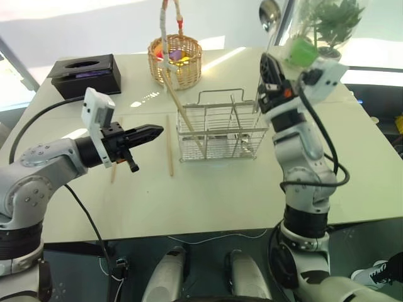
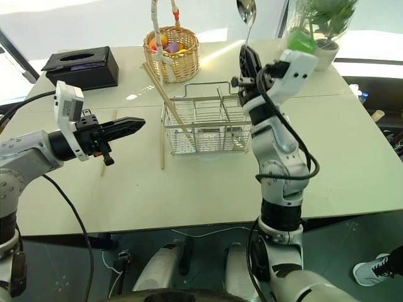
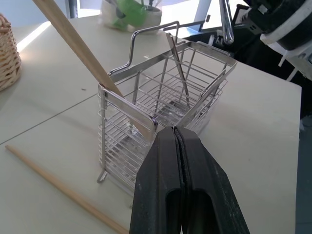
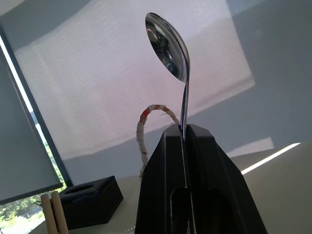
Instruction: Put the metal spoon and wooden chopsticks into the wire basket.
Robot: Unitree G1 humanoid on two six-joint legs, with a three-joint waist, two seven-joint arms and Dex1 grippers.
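The wire basket (image 1: 220,126) stands mid-table. Wooden chopsticks (image 1: 182,113) lean out of its left end, tops tilted left. Another chopstick (image 1: 170,148) lies flat on the table just left of the basket, and one more (image 2: 104,165) lies partly under my left arm. My right gripper (image 1: 266,60) is shut on the metal spoon (image 1: 269,14), held upright with its bowl on top, above the basket's right end. In the right wrist view the spoon handle (image 4: 184,105) rises from between the closed fingers. My left gripper (image 1: 154,132) is shut and empty, pointing at the basket from its left.
A round wicker basket (image 1: 176,60) with coloured items stands behind the wire basket. A black tissue box (image 1: 85,74) sits at the back left, and a potted plant (image 1: 327,28) at the back right. The table's front half is bare.
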